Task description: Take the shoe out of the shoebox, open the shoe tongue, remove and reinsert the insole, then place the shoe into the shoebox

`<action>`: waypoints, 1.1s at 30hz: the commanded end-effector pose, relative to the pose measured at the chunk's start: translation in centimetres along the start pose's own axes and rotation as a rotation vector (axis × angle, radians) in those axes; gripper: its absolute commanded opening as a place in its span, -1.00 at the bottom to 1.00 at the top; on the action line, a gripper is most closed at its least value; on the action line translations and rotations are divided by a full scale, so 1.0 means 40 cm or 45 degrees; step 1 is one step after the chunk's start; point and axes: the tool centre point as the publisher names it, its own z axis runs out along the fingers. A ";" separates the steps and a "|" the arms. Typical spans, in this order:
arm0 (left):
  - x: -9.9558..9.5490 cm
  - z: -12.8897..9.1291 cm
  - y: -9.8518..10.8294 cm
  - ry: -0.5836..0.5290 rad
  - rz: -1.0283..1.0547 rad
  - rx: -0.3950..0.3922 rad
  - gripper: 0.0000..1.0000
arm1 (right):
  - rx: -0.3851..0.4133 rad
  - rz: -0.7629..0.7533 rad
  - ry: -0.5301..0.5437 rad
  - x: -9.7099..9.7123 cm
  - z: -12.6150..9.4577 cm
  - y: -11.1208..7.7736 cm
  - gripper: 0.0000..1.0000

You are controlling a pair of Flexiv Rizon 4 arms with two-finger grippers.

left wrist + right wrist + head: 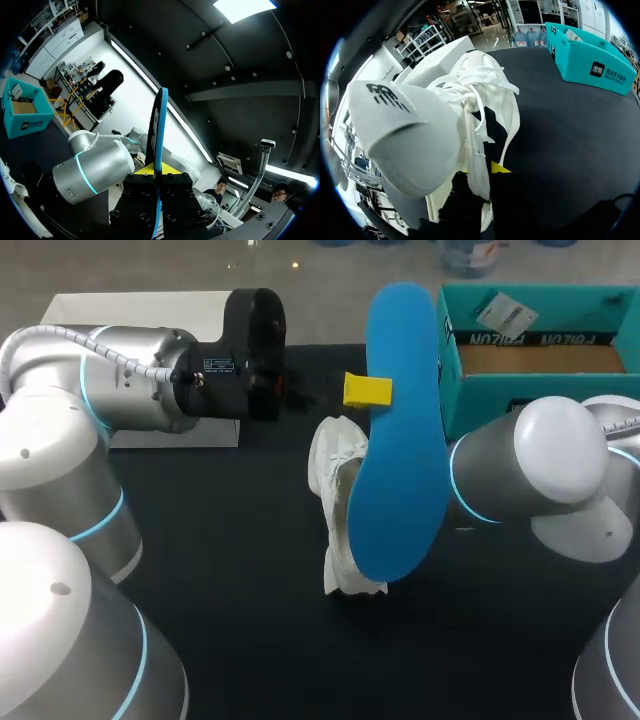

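In the head view I am seeing the left gripper [372,392] holding the blue insole [400,440] up in the air, just beside the teal shoebox [540,350], on the side facing the table's middle. The insole is standing on end and is just beside the box's near corner. The white sneaker [340,505] is sitting lower and a little farther from the shoebox, partly hidden behind the insole. My right arm [530,460] is coming in just in front of the shoebox, and its fingers are hidden behind the insole here. A white box [150,310] is lying well apart from the shoebox, across the black table [250,620].

In the left wrist view the insole is showing edge-on, running straight up from between the fingers. Both fingers are pressing on it from either side, so the jaws are clamped almost fully together on its thin edge. The shoebox is lying far off to one side, beyond the right arm.

In the right wrist view the right gripper [481,172] is pinching the sneaker's side wall, the jaws nearly closed on the fabric. The tongue is folded forward and the laces are hanging loose. The shoebox is standing well apart from the sneaker, across bare table.
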 end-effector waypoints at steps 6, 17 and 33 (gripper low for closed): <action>-0.002 0.002 0.001 0.002 0.001 0.002 -1.00 | 0.101 0.067 0.049 -0.024 0.042 0.003 -1.00; -0.002 0.002 0.001 0.002 0.001 0.002 -1.00 | 0.140 0.159 0.008 -0.101 0.062 0.012 -1.00; -0.002 0.002 0.001 0.002 0.001 0.002 -1.00 | 0.239 0.167 0.023 -0.146 0.134 0.056 -1.00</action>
